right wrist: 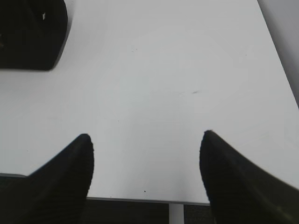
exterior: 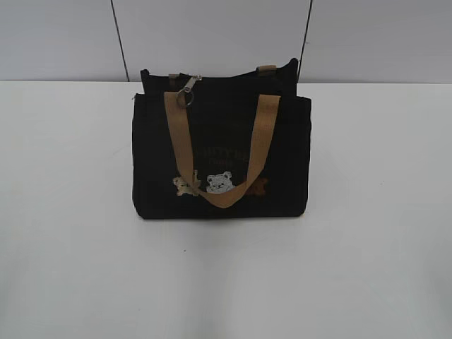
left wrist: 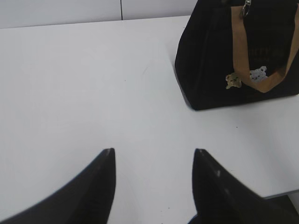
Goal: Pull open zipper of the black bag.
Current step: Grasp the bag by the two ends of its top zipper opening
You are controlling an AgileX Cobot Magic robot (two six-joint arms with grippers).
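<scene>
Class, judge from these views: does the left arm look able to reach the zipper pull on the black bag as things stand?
Probably yes. The left gripper is open over bare table, nothing lies between it and the black bag, and the zipper pull hangs exposed near the bag's top left.

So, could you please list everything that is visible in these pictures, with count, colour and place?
black bag: one, black, standing at the middle of the table, toward the back.
zipper: one, silver pull tab with ring, at the bag's top, left part.
straps: two, tan; one hangs down the front, the other shows at the back edge.
bear patches: three, pale and brown, low on the front.
table: one, white.
wall: grey panels, behind the table.
left gripper: one, black, open, empty, above the table, apart from the bag.
right gripper: one, black, open, empty, above the table.
</scene>
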